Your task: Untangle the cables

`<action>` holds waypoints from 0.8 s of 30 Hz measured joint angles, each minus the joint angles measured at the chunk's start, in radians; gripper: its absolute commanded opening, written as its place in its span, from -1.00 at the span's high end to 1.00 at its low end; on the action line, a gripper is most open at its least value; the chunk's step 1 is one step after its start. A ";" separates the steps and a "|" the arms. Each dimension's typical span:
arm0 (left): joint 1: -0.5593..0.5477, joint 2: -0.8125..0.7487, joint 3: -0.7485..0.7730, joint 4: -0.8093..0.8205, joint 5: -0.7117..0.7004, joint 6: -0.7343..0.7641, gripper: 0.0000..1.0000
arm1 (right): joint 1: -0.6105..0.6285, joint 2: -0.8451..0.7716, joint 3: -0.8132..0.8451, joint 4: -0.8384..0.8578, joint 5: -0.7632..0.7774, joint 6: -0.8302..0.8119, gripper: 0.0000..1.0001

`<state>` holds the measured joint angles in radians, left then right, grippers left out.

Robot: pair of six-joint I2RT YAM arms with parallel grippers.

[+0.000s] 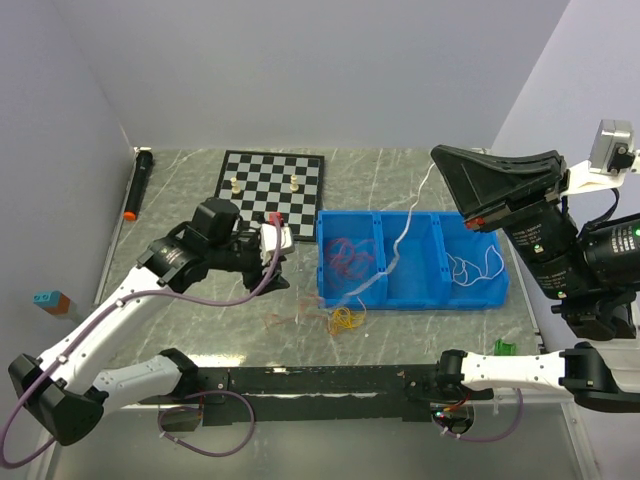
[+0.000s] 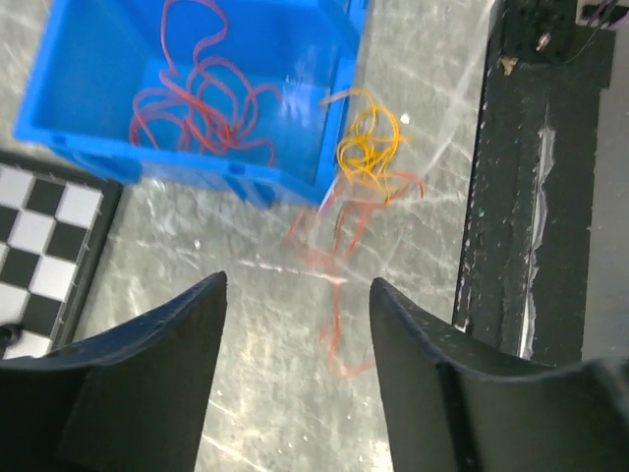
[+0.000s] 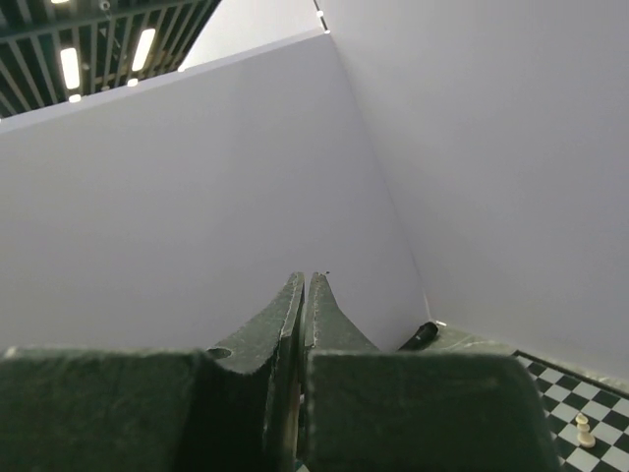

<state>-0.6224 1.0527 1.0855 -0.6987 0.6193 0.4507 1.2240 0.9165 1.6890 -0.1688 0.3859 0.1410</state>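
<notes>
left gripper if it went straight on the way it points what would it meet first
Likely the blurred reddish cable just ahead of the left gripper, then the table; depth is unclear.

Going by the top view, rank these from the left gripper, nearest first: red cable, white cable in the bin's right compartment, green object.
1. Red cable, left compartment of the blue bin, beside the left gripper.
2. White cable, right compartment.
3. Green object, near right, outside the bin.

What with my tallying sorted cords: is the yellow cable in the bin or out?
Out: the yellow cable lies bunched on the table beside the blue bin.
</notes>
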 measured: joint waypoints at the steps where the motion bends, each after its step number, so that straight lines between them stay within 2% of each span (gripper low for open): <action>1: 0.000 0.006 -0.003 -0.003 -0.008 0.000 -0.38 | 0.000 -0.001 0.000 0.002 0.004 -0.001 1.00; 10: 0.001 0.076 -0.126 -0.005 -0.078 0.056 -0.69 | 0.000 -0.003 -0.008 0.008 0.038 -0.027 1.00; 17: -0.035 0.237 -0.142 0.032 -0.048 0.063 -0.82 | 0.000 -0.009 -0.017 0.017 0.044 -0.034 1.00; 24: -0.134 0.320 -0.173 0.177 0.003 -0.031 -0.84 | 0.000 -0.014 -0.024 0.020 0.044 -0.035 1.00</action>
<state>-0.7563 1.3727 0.9123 -0.5220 0.6228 0.4198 1.2240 0.9020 1.6653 -0.1490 0.4297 0.1062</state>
